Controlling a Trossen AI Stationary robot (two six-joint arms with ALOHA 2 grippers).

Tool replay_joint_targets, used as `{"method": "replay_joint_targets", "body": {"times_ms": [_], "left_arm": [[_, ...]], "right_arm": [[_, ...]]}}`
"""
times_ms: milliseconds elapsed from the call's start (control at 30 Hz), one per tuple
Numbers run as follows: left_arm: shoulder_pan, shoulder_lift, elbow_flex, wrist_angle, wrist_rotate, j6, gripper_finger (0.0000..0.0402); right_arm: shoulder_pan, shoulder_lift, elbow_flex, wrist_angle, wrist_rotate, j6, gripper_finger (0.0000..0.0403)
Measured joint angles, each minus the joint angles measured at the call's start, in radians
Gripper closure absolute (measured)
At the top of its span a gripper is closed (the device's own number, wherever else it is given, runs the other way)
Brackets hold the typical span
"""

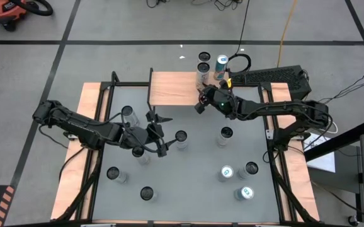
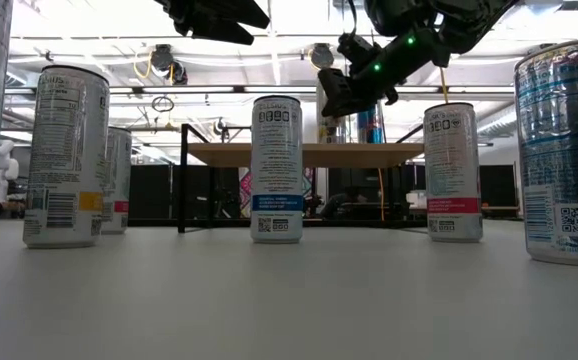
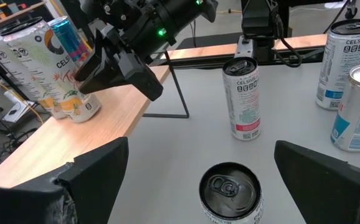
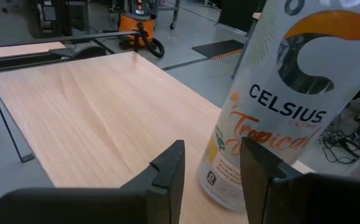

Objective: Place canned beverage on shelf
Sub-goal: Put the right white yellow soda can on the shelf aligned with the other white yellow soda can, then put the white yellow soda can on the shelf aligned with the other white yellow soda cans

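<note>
the right gripper [image 4: 211, 168] hung over the shelf [image 1: 176, 88], its two fingers drawn near together but holding nothing, with a tropical celsius can [image 4: 279, 93] standing on the plank just beyond the tips, apart from them. that narrow, unloaded stance at the shelf's right edge suggested a can set upright there and let go. in the high view the same gripper [image 1: 202, 101] sat at the shelf's right front corner, close to a cluster of three cans [image 1: 208, 66] at the far right corner of the plank, placed tight together, likely to leave the remaining wood free.

the left gripper [image 3: 198, 168] was spread wide, empty, its fingers straddling the air above a silver can [image 3: 231, 193] on the bench, a stance that looked like lining up for the next pick. from above, that gripper [image 1: 155, 140] hovered near the bench's middle.

other cans [image 1: 225, 135] stood scattered, well apart, across the grey bench [image 1: 188, 183], mostly toward its near and right edges, still to be shelved.
</note>
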Motion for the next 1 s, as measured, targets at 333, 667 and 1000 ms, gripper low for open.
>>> {"method": "replay_joint_targets", "body": {"times_ms": [333, 667, 1000], "left_arm": [[0.001, 0.0, 0.0, 0.001, 0.0, 0.0, 0.0004], [-0.001, 0.0, 0.0, -0.002, 0.0, -0.002, 0.0004], [-0.001, 0.0, 0.0, -0.008, 0.0, -0.022, 0.0004]], "right_arm": [[-0.002, 0.0, 0.0, 0.029, -0.001, -0.023, 0.0314], [0.041, -0.005, 0.0, 0.029, 0.001, -0.024, 0.0314], [0.227, -0.019, 0.0, 0.01, 0.003, -0.022, 0.0314]]}}
